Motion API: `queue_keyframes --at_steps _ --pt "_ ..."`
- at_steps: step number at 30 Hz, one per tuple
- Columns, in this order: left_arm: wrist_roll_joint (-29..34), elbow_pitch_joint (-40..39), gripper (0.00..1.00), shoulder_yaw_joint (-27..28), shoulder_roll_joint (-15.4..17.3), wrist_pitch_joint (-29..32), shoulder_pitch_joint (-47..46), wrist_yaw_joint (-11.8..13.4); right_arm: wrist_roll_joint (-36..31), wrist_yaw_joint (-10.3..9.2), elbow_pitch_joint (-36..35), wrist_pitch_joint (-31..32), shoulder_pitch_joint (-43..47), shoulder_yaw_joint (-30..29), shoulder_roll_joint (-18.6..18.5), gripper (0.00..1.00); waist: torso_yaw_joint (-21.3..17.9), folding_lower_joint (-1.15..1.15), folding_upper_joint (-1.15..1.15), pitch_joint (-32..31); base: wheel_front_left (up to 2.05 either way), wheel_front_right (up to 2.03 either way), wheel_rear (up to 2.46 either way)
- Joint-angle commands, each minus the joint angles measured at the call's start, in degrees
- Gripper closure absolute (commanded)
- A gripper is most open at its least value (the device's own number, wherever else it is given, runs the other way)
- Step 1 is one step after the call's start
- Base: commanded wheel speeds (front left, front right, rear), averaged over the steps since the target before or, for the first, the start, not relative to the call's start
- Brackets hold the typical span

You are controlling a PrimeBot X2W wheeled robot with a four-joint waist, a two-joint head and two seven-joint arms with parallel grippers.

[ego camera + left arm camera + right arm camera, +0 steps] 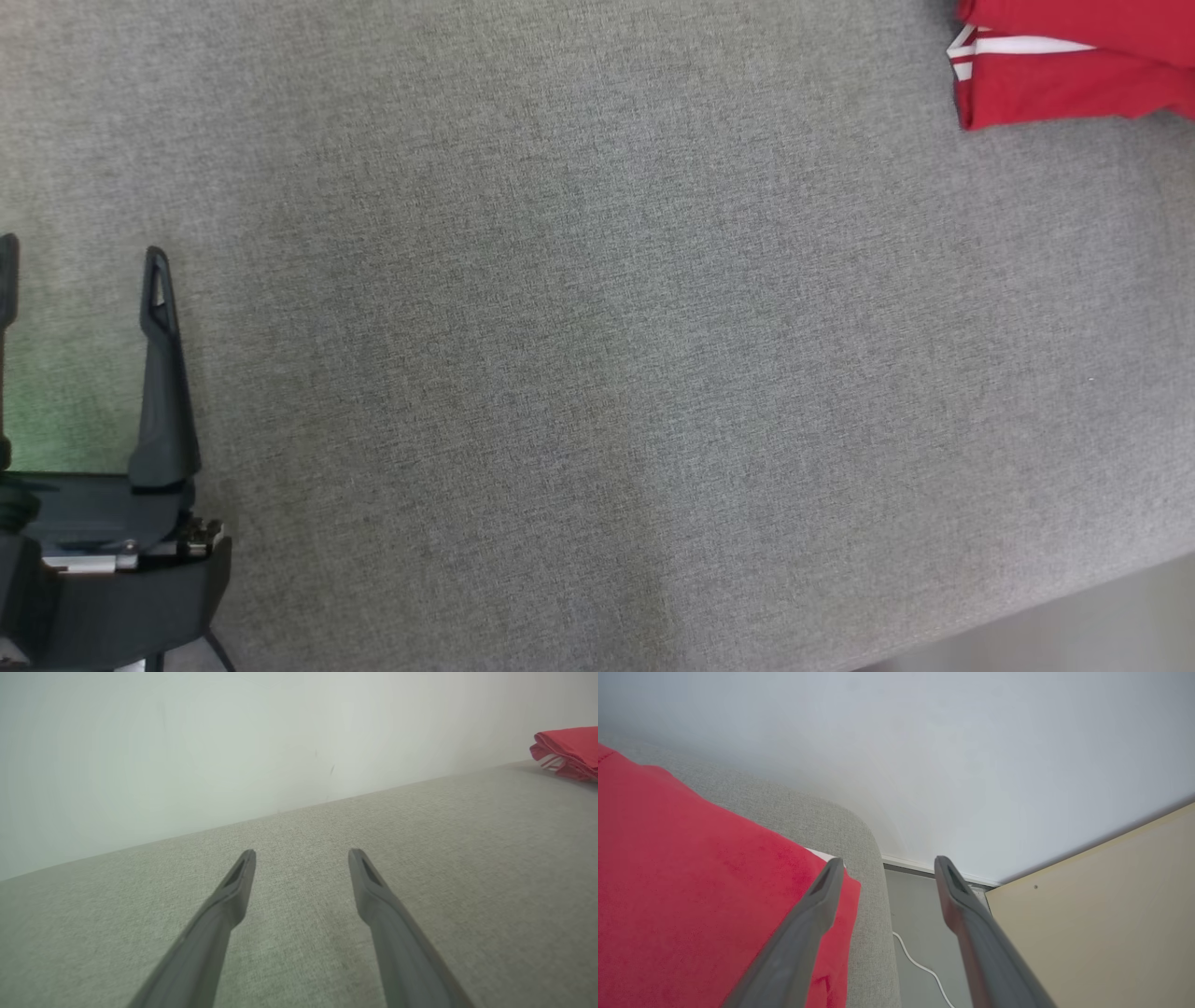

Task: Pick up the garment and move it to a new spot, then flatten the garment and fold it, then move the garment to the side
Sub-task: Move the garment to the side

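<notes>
Lying folded at a rounded corner of the grey fabric-covered counter [597, 373], the red garment [691, 882] with white stripes sits just beside and below the right tool [889, 861], whose two dark fingers stand spread apart with nothing between them. One finger hangs over the red cloth near its edge (whether it touches the fabric cannot be told). The other points past the counter's corner, above a grey floor [920, 914] where a white cable [920, 966] trails. Beyond that tool's tips rises a pale wall [971, 765], and off to its outer side stands a beige panel [1101, 914].

The left tool [81, 257] hovers well apart from the garment, over bare grey fabric, its fingers likewise splayed wide and empty. Seen along the left tool's fingers, the garment is a small red bundle far ahead and off to the right, near the counter's far edge by the wall, with white striping at its folded end. From the head camera, the garment lies in the far corner opposite the left tool, with a broad stretch of counter between them.
</notes>
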Motion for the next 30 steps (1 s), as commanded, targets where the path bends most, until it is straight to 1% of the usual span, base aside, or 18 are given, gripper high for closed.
queue_keyframes --at_steps 1,5,8,13,16,19,25,30 --pt "-0.35 0.19 0.0 0.15 -0.03 -0.4 0.82 0.18 -0.43 -0.16 0.17 -1.12 -0.82 0.18 0.42 0.0 0.2 0.0 -0.01 -0.56 0.0 0.0 0.0" --pt "-1.07 1.55 0.0 0.12 -0.69 -1.5 1.11 0.7 0.21 -0.16 -0.25 -5.09 -1.68 0.09 1.38 0.0 0.95 0.0 -0.01 -2.57 0.0 0.0 0.0" --pt "-1.83 3.62 0.0 -0.03 -1.7 -2.96 1.88 1.16 1.14 -0.16 -0.89 -8.67 -1.36 -0.65 2.77 0.0 2.06 0.0 -0.01 -5.27 0.0 0.0 0.0" --pt "-3.18 7.1 0.0 -0.06 -3.13 -5.24 3.31 1.62 1.5 -0.16 -2.31 -11.61 0.93 -1.35 5.22 0.0 3.93 0.0 -0.01 -9.76 0.0 0.0 0.0" --pt "-4.15 9.48 0.0 0.07 -3.91 -6.69 4.71 1.99 1.61 -0.16 -4.89 -12.53 3.21 -1.31 6.81 0.0 5.33 0.0 -0.01 -12.82 0.0 0.0 0.0" --pt "-5.21 11.66 0.0 0.03 -4.7 -7.96 5.84 2.02 1.33 -0.16 -7.35 -12.91 5.71 -1.55 7.57 0.0 6.7 0.0 -0.01 -15.65 0.0 0.0 0.0" --pt "-6.73 15.45 0.0 0.02 -6.32 -9.73 8.3 2.19 1.34 -0.16 -12.03 -13.38 12.51 -4.02 10.12 0.0 9.06 0.0 -0.01 -20.75 0.0 0.0 0.0" --pt "-7.65 19.15 0.0 -0.23 -7.48 -10.81 10.09 2.03 0.41 -0.16 -15.2 -13.6 20.39 -6.61 12.28 0.0 10.55 0.0 -0.01 -24.27 0.0 0.0 0.0"
